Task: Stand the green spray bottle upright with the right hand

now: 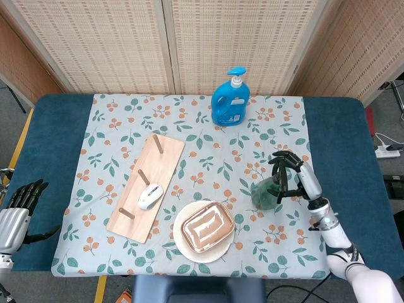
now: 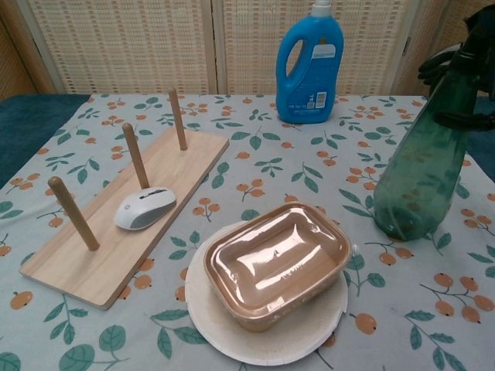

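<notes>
- the right hand (image 1: 291,175) sits at the right side of the table, its dark fingers (image 2: 451,63) wrapped around the neck and spray head of the green spray bottle (image 2: 424,167), grasping it near the top.
- the left hand (image 1: 16,208) hovers off the near-left edge of the cloth above the blue table (image 1: 50,136), fingers spread and holding nothing (it shows in the head view only).
- nearest in the scene is a white paper plate (image 2: 232,327), near centre, carrying a brown lidded container (image 2: 275,263) with a clear glossy top.
- to the left of the plate lies a wooden peg board (image 2: 124,220), running from near-left toward far-centre, with three upright pegs (image 2: 136,155) along it.
- a white computer mouse (image 2: 145,207) lies on the board between the nearest peg and the middle one.
- the green spray bottle stands on its base on the floral tablecloth (image 2: 255,166), just right of the plate and a little farther back; in the chest view it leans slightly, its top tilted to the right toward the hand.
- the bottle's base touches the cloth and is apart from the plate's rim.
- farthest back, at the far centre of the cloth, a blue pump bottle (image 2: 309,68) stands upright, well apart from the green one.
- behind the table runs a woven screen (image 1: 227,38) of pale panels.
</notes>
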`<move>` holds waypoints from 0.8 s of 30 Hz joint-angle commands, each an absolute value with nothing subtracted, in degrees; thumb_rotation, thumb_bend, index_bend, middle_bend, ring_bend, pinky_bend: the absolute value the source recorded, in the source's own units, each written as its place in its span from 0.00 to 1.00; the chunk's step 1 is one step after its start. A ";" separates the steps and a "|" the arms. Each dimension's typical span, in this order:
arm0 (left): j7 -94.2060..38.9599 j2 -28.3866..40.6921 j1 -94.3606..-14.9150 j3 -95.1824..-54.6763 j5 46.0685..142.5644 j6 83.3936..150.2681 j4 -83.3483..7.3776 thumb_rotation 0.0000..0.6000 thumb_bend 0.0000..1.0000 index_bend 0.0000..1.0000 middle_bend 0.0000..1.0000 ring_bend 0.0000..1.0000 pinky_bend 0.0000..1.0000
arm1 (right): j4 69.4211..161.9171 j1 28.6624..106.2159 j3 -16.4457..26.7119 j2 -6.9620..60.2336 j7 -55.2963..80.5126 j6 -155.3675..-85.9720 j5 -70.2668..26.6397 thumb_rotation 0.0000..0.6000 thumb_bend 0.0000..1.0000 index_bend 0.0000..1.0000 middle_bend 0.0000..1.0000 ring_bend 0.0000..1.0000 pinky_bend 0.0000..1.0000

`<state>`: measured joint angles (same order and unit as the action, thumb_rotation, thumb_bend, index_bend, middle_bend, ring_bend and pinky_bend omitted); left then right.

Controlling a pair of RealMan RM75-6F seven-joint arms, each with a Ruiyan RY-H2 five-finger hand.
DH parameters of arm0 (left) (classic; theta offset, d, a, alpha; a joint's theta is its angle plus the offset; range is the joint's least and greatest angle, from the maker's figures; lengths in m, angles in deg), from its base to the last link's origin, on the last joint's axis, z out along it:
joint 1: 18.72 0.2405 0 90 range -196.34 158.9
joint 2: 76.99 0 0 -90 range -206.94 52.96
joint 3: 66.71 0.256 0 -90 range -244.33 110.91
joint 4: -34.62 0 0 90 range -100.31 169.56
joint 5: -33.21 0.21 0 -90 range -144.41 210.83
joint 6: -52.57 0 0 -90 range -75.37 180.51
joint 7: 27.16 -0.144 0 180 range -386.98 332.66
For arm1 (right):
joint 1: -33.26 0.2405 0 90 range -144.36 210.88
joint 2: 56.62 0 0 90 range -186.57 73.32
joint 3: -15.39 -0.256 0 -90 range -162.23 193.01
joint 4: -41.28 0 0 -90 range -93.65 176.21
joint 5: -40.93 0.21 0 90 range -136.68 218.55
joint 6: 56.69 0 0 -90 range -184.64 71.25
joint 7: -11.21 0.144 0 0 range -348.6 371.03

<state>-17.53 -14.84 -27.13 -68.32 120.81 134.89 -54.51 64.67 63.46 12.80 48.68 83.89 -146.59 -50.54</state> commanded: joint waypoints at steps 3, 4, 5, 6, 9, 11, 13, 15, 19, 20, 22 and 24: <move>-17.53 -14.84 -27.13 -68.32 120.81 134.89 -54.51 1.00 0.14 0.00 0.00 0.00 0.03 | 65.07 63.30 13.20 48.12 83.34 -146.06 -50.81 1.00 0.00 0.31 0.51 0.19 0.23; -17.53 -14.84 -27.13 -68.32 120.81 134.89 -54.51 1.00 0.14 0.00 0.00 0.00 0.03 | 65.17 63.26 13.36 47.96 83.22 -145.86 -50.92 1.00 0.00 0.30 0.50 0.18 0.23; -17.53 -14.84 -27.13 -68.32 120.81 134.89 -54.51 1.00 0.14 0.00 0.00 0.00 0.03 | 65.37 63.24 13.47 47.75 83.08 -145.66 -50.99 1.00 0.00 0.28 0.48 0.17 0.23; -17.53 -14.84 -27.13 -68.32 120.81 134.89 -54.51 1.00 0.14 0.00 0.00 0.00 0.03 | 65.52 63.20 13.53 47.61 82.96 -145.59 -51.03 1.00 0.00 0.27 0.47 0.16 0.22; -17.53 -14.84 -27.13 -68.32 120.81 134.89 -54.51 1.00 0.14 0.00 0.00 0.00 0.03 | 66.04 63.11 13.66 47.21 82.65 -145.47 -51.15 1.00 0.00 0.25 0.44 0.13 0.22; -17.53 -14.84 -27.13 -68.32 120.81 134.89 -54.51 1.00 0.14 0.00 0.00 0.00 0.03 | 66.36 63.04 13.75 46.97 82.52 -145.50 -51.24 1.00 0.00 0.24 0.43 0.13 0.22; -17.53 -14.84 -27.13 -68.32 120.81 134.89 -54.51 1.00 0.14 0.00 0.00 0.00 0.03 | 66.71 62.98 13.79 46.72 82.33 -145.64 -51.33 1.00 0.00 0.23 0.42 0.12 0.22; -17.53 -14.84 -27.13 -68.32 120.81 134.89 -54.51 1.00 0.14 0.00 0.00 0.00 0.03 | 66.99 62.95 13.78 46.54 82.11 -145.80 -51.38 1.00 0.00 0.23 0.41 0.11 0.21; -17.53 -14.84 -27.13 -68.32 120.81 134.89 -54.51 1.00 0.14 0.00 0.00 0.00 0.03 | 67.68 62.89 14.02 45.90 81.57 -145.91 -51.71 1.00 0.00 0.20 0.39 0.09 0.20; -17.53 -14.84 -27.13 -68.32 120.81 134.89 -54.51 1.00 0.14 0.00 0.00 0.00 0.03 | 67.87 62.86 14.15 45.69 81.46 -145.83 -51.82 1.00 0.00 0.19 0.38 0.08 0.19; -17.53 -14.84 -27.13 -68.32 120.81 134.89 -54.51 1.00 0.14 0.00 0.00 0.00 0.03 | 68.36 62.78 14.41 45.20 81.12 -145.69 -52.05 1.00 0.00 0.16 0.36 0.07 0.17; -17.53 -14.84 -27.13 -68.32 120.81 134.89 -54.51 1.00 0.14 0.00 0.00 0.00 0.03 | 68.78 62.74 14.81 44.68 80.64 -145.25 -52.36 1.00 0.00 0.13 0.33 0.05 0.14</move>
